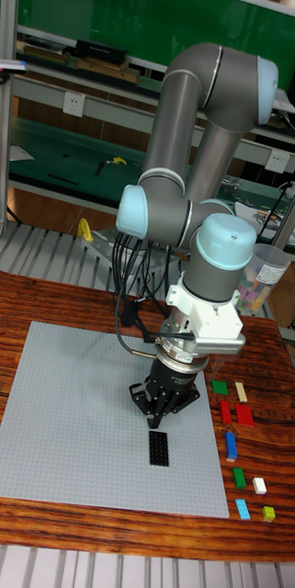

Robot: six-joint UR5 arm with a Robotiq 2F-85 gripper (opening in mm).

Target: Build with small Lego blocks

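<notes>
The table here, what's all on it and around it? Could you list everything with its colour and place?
Baseplate: one, grey, on the wooden table.
Black brick: one, on the baseplate, just below the gripper.
Loose bricks: about nine, green, tan, red, blue, white, light blue, yellow-green, on the table right of the baseplate.
Plastic cup: one, clear, coloured pieces inside, behind the arm.
Arm: one, grey with light blue caps.
Gripper: one, black, pointing down; jaw state unclear.
</notes>
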